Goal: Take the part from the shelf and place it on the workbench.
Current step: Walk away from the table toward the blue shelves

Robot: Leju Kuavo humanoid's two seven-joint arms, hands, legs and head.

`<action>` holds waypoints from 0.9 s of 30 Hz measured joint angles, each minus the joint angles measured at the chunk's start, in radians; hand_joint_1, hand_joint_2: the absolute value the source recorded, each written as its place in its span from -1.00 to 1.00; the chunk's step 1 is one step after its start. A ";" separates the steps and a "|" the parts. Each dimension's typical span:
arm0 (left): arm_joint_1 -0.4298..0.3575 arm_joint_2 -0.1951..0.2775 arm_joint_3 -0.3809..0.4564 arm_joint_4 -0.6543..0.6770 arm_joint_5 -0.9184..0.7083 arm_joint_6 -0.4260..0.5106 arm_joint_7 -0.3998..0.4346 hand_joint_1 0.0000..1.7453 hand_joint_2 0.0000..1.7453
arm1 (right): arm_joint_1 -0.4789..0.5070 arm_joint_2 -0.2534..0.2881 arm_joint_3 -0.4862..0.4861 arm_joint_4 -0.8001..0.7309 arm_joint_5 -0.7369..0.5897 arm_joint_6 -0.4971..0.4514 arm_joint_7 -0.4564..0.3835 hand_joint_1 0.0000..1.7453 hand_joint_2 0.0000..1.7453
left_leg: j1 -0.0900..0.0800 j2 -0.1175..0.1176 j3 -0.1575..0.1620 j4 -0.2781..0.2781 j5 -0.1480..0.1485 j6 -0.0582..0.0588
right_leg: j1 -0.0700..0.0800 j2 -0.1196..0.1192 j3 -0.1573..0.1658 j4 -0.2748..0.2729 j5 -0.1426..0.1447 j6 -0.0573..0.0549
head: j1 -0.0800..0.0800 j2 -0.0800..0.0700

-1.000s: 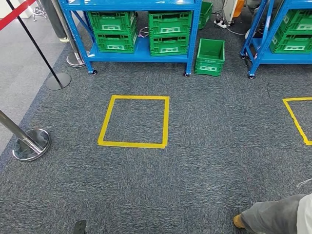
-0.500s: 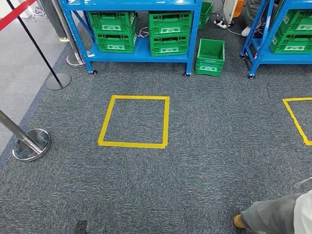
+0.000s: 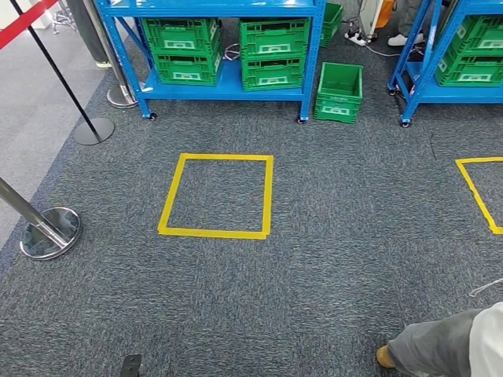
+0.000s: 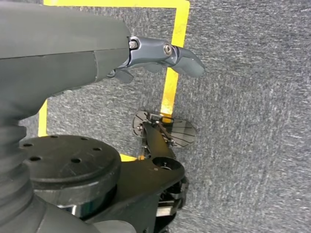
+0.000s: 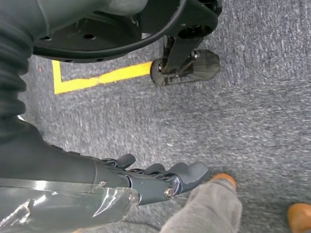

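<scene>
A blue shelf (image 3: 228, 88) stands ahead across the carpet, with green crates (image 3: 181, 49) side by side on its lower level. What the crates hold cannot be made out from here. My left hand (image 4: 161, 53) hangs over the floor with its fingers stretched out and nothing in them. My right hand (image 5: 165, 177) hangs the same way, fingers apart and holding nothing, close to a person's grey trouser leg (image 5: 205, 208).
A yellow taped square (image 3: 172, 196) marks the carpet between me and the shelf. A loose green crate (image 3: 339, 90) sits on the floor by the shelf's right post. A second blue shelf (image 3: 457, 90) stands at right. Stanchion bases (image 3: 50, 232) stand at left. A person's leg (image 3: 438, 345) is at lower right.
A person's feet behind the shelves at the top have stepped slightly back. The leg at lower right has barely shifted. My view and hands hold still.
</scene>
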 joint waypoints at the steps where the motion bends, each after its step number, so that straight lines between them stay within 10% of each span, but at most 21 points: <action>1: 0.003 0.005 -0.022 0.000 0.018 -0.001 0.006 -1.00 1.00 | 0.003 -0.004 0.015 -0.001 -0.018 0.006 0.005 -1.00 1.00 | 0.000 0.000 0.000 0.000 0.000 0.000 | 0.000 0.000 0.000 0.000 0.000 0.000 | 0.000 0.000; 27: 0.089 0.132 -0.595 -0.014 0.446 -0.045 0.152 -1.00 1.00 | 0.092 -0.103 0.437 -0.062 -0.468 0.161 0.126 -1.00 1.00 | 0.000 0.000 -0.001 0.000 0.000 0.001 | 0.000 0.000 0.000 0.000 0.000 0.000 | 0.000 0.000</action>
